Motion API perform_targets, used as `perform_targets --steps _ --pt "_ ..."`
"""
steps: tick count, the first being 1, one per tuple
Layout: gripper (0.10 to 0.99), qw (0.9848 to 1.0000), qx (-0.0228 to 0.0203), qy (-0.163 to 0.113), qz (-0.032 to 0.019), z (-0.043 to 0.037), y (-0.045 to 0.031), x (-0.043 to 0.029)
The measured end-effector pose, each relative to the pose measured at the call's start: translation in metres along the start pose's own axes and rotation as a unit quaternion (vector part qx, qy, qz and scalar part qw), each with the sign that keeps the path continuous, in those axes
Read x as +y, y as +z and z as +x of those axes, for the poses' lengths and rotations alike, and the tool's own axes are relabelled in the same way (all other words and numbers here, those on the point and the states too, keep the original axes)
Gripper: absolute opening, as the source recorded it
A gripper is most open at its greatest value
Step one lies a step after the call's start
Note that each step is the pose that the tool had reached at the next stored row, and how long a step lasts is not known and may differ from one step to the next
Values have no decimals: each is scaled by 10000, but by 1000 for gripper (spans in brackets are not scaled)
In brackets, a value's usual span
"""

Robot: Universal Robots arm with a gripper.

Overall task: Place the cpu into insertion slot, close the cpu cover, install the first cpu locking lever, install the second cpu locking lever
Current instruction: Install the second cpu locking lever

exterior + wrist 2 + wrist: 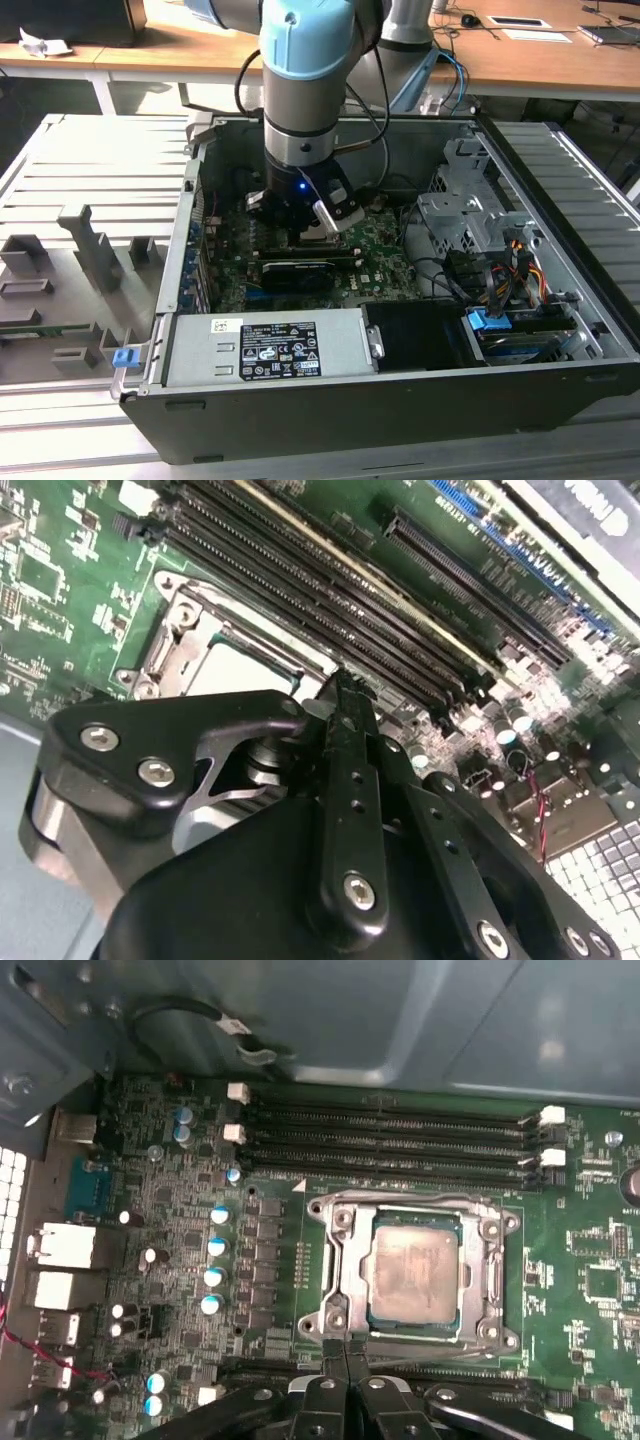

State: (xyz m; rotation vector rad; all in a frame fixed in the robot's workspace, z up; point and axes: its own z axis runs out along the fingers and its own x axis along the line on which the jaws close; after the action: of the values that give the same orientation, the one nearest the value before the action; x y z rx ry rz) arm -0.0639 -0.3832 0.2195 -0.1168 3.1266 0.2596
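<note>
In the first wrist view, the gripper (345, 1360) is hanging just beside the near edge of the insertion slot (415, 1275), its two black fingertips (334, 1352) pressed together with nothing between them. The fingers are sitting narrow, touching one another, and are holding no part. Whether the tips are touching the socket frame or a lever there, I cannot tell.

Just beyond them the cpu (415, 1265) is lying flat and square inside the slot, silver-grey top facing up, so the first step looks done. The cpu cover (340, 1260) is framing the chip as a silver metal plate with a cut-out middle; it seems to be lying down over the chip's edges, so the closing appears done too, though its hinge side is hard to make out. The locking levers are not showing clearly, so I judge that part of the work as still open.

Past the socket, the long black memory slots (390, 1145) are running across the green motherboard (600, 1250).

In the exterior view, the arm is reaching down into the open computer case (560, 370), with the gripper (318, 222) low over the board.
</note>
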Motion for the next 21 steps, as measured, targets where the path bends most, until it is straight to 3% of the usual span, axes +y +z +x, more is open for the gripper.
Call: perform_targets --steps 1,5,7,8,11,13,19,21 --pt "106 10000 -3 0 -44 12 5 -17" --pt "106 9999 -9 -1 -121 37 12 -58" --pt "106 9994 -25 -1 -335 41 13 -111" --pt "106 9992 -29 -1 -388 43 13 -126" --pt "106 9991 -31 -1 -422 63 21 -164" --pt "106 9989 -37 -2 -460 85 67 -178" --pt "106 9973 -60 -3 -732 92 148 -236" --pt "106 9971 -63 -4 -764 93 161 -243"
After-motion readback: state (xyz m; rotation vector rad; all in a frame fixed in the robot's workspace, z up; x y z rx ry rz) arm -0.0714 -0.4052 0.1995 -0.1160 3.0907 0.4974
